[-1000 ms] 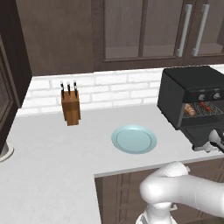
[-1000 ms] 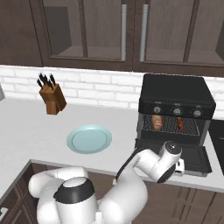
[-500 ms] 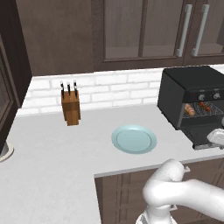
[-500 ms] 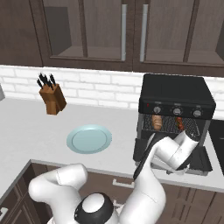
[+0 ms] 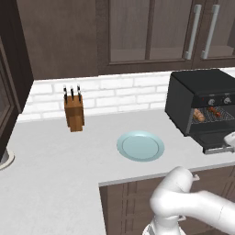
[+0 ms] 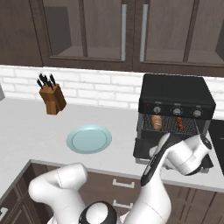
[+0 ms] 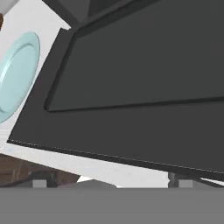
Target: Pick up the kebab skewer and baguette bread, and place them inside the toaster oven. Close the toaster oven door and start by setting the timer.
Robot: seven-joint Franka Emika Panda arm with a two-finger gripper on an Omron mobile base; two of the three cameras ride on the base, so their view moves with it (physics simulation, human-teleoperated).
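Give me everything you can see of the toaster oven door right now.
The toaster oven door is a flat matte black panel, swung open and lying roughly level in front of the toaster oven, over the counter. In the hand view its dark inner face shows a recessed window outline. The robot's arm hides its middle in the right base view.

Arm (image 6: 175,157) reaches forward, bent at the elbow. Wrist angled low. Gripper (image 7: 109,181) jaws stand fully apart, holding nothing.
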